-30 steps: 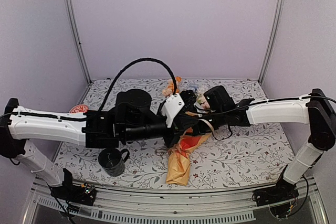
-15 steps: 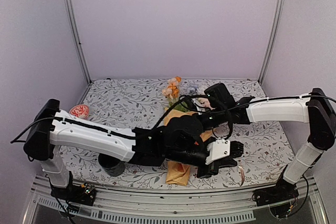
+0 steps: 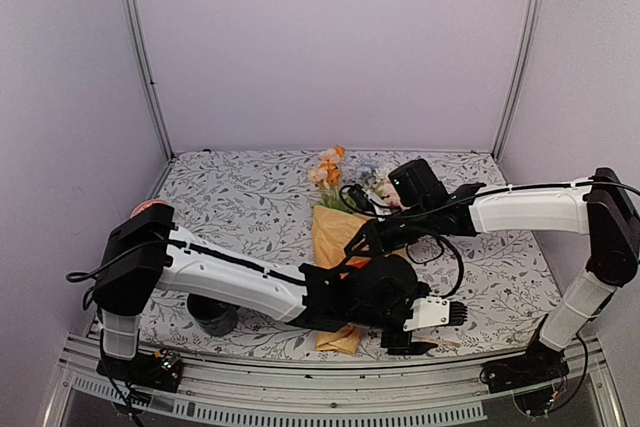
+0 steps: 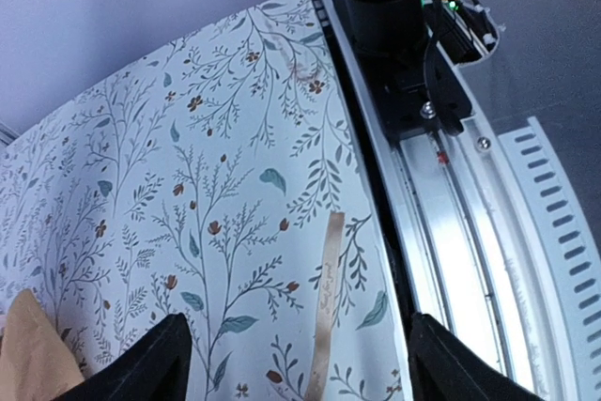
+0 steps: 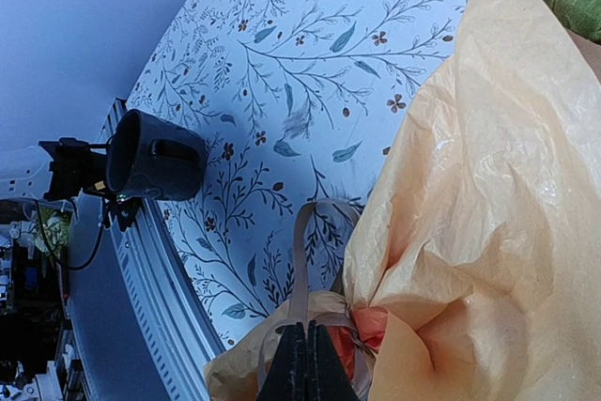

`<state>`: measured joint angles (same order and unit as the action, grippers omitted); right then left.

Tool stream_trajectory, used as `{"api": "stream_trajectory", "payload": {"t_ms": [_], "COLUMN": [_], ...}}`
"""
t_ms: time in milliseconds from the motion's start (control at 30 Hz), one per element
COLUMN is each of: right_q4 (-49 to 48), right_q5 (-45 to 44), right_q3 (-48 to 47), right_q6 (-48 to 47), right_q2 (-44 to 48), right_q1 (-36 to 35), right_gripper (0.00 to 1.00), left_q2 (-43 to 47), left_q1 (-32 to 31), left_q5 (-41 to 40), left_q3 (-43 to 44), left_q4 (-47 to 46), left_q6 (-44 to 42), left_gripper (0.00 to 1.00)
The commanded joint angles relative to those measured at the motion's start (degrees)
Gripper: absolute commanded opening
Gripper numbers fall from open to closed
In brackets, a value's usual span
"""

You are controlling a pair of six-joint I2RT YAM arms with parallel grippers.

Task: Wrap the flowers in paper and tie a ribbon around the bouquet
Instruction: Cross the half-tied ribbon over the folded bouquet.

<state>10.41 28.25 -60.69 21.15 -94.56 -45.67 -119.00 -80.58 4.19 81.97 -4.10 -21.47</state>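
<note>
- Holding left fingers [image 4: 300,369] wide open over the ribbon [image 4: 325,307] end, near the desk [image 4: 188,185] front edge.
- Pinching right fingers [image 5: 305,363] closed on the ribbon against the bouquet [image 5: 470,194].

Light even and diffuse from above, shadows soft and faint; top view slightly soft, wide-angle lean at edges; left wrist view: near fingers [image 4: 155,363] blurred, glare on rail [image 4: 470,232].

No legible text in any view — the thin tan ribbon strip [image 4: 324,312] on the leaf-print counter cloth [image 4: 188,138] carries faint dark script, too blurred to read.
</note>
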Motion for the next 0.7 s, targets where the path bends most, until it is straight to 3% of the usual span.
{"api": "stream_trajectory", "payload": {"t_ms": [0, 233, 333, 433, 533, 600, 667], "right_q4": [0.7, 0.4, 0.1, -0.4, -1.2, -1.7, -1.9], "right_q5": [1.6, 2.7, 3.2, 3.3, 3.8, 3.9, 4.0], "right_q3": [-2.2, -2.6, -2.7, -2.7, -2.7, -2.9, -3.2], "right_q6": [-1.3, -0.9, -0.5, 0.3, 1.3, 1.7, 2.0], "right_q2": [-0.5, -0.4, -0.1, 0.1, -0.1, -0.5, -1.0], "right_q1": [0.3, 0.3, 0.2, 0.1, -0.1, -0.4, -0.8], "right_gripper": [0.00, 0.00, 0.00, 0.00, 0.00, 0.00, 0.00], "left_q2": [6.9, 23.9, 32.0, 36.1, 35.0, 32.7, 30.0], "left_q1": [0.4, 5.7, 10.2, 14.2, 17.0, 17.9, 18.0], "left_q5": [-2.6, 4.7, 5.6, -1.5, -9.4, -9.4, -7.9], "left_q3": [-4.0, -18.7, -30.5, -39.1, -42.6, -42.9, -42.2], "left_q4": [-2.0, -11.4, -22.1, -29.7, -30.6, -30.2, -30.0], "left_q6": [-1.8, 6.2, 12.9, 20.6, 25.4, 26.1, 26.3], "left_gripper": [0.85, 0.78, 0.60, 0.44, 0.52, 0.61, 0.63]}}
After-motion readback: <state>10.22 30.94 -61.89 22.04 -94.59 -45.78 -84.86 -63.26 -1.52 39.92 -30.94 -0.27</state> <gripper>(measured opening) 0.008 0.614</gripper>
